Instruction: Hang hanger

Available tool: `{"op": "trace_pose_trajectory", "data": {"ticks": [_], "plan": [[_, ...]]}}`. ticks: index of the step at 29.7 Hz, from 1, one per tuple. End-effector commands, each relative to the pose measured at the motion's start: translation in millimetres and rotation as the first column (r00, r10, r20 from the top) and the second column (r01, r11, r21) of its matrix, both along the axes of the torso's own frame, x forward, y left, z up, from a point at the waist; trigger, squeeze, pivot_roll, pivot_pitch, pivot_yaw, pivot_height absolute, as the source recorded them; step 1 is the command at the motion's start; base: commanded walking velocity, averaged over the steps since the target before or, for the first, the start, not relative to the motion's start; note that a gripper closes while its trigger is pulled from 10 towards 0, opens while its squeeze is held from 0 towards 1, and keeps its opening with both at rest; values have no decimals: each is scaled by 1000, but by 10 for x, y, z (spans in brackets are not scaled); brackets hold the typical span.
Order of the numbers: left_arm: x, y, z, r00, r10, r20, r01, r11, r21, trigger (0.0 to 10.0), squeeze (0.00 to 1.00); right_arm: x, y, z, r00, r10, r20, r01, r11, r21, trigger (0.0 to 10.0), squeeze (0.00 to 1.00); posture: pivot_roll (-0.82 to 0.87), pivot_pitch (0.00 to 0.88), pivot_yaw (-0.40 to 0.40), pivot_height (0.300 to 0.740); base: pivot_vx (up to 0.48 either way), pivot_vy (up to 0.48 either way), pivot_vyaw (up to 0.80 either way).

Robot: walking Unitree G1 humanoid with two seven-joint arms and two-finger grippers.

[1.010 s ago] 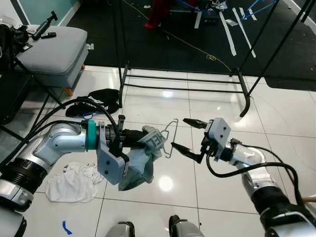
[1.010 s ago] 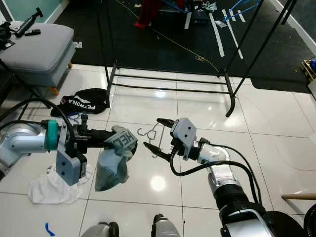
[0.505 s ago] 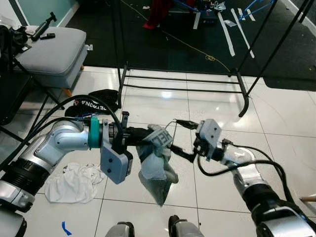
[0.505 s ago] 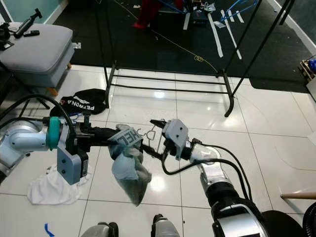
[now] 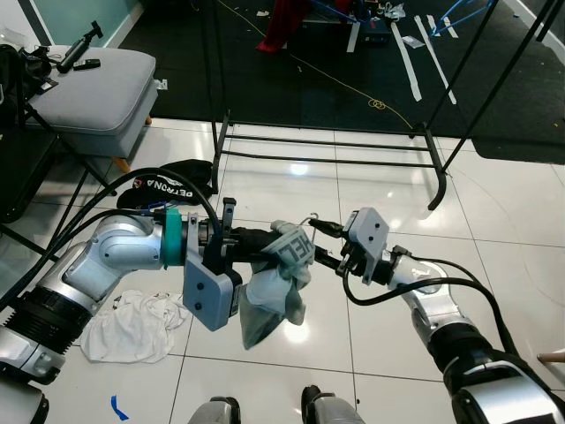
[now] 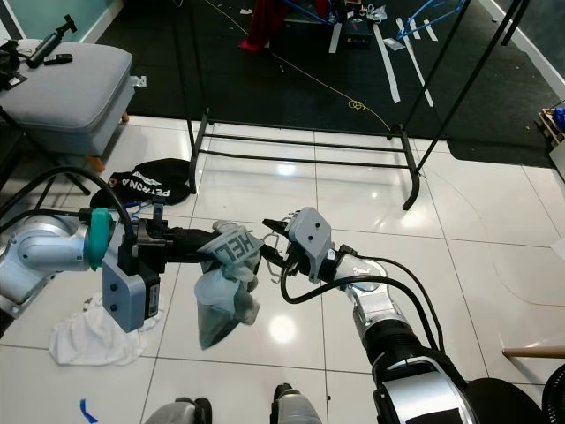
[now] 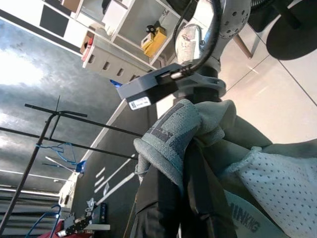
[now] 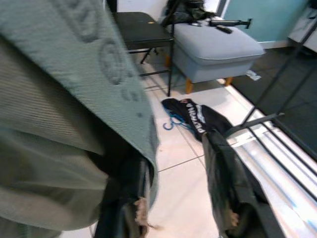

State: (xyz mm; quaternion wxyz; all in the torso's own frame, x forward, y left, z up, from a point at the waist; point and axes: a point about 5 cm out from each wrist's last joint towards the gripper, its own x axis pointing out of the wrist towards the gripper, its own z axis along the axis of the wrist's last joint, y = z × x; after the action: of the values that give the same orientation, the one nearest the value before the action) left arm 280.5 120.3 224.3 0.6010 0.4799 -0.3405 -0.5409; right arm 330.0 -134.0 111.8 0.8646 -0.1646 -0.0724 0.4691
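Observation:
A grey-green garment (image 5: 269, 287) with printed letters on its waistband hangs over my left gripper (image 5: 256, 240), which is shut on it at mid-height over the white tiles. The thin wire hook of a hanger (image 5: 308, 220) sticks out of the garment's top on the right. My right gripper (image 5: 323, 242) is open and reaches in from the right, its fingers beside the waistband edge (image 8: 124, 89), at the hanger wire by the hook. One right finger (image 8: 225, 183) stands free; the other lies against the cloth. The black clothes rack (image 5: 327, 146) stands ahead.
A grey ottoman (image 5: 88, 88) stands at the far left. A black garment (image 5: 172, 184) and a white cloth (image 5: 132, 322) lie on the tiles to my left. Dark carpet with cables and tape strips (image 5: 406, 53) lies behind the rack.
My right gripper has moved left up to the garment's top and the hanger hook. The garment is still bunched and has moved a little to the right with my left gripper.

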Motion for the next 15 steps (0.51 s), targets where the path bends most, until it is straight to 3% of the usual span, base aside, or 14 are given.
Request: {"op": "trace_pose_trajectory", "data": {"ticks": [1,2,3,10,11,12,15], "plan": [[-23,-11,-11,1000,-7,-13,6,1000,-8,0,0,-38,28,-77,999,30,-33,-30,999,-19,3804,0,23,91,23,740,0,0,0],[-23,-12,-11,1000,-6,-14,6,1000,-9,0,0,-41,34,-80,999,34,-35,-34,999,-20,3804,0,23,91,23,740,0,0,0],[-26,-20,-7,1000,-7,-16,7,1000,-13,0,0,-46,47,-88,998,41,-39,-42,999,-22,10000,0,23,91,23,740,0,0,0],[-41,-45,0,1000,-13,-20,13,1000,-23,0,0,-50,74,-93,998,50,-38,-50,999,-16,10000,0,24,91,20,740,0,0,0],[-47,-52,2,1000,-15,-23,15,1000,-24,0,0,-46,83,-77,998,50,-29,-50,999,-2,10000,129,23,92,20,740,0,0,0],[-53,-60,4,1000,-18,-25,17,1000,-26,0,0,-40,97,-50,998,56,-20,-56,998,23,10000,1000,23,90,19,740,0,0,0],[-61,-68,6,999,-21,-28,20,999,-27,0,0,-34,111,-19,998,65,-10,-64,997,48,10000,1000,23,90,19,740,0,0,0]]}}
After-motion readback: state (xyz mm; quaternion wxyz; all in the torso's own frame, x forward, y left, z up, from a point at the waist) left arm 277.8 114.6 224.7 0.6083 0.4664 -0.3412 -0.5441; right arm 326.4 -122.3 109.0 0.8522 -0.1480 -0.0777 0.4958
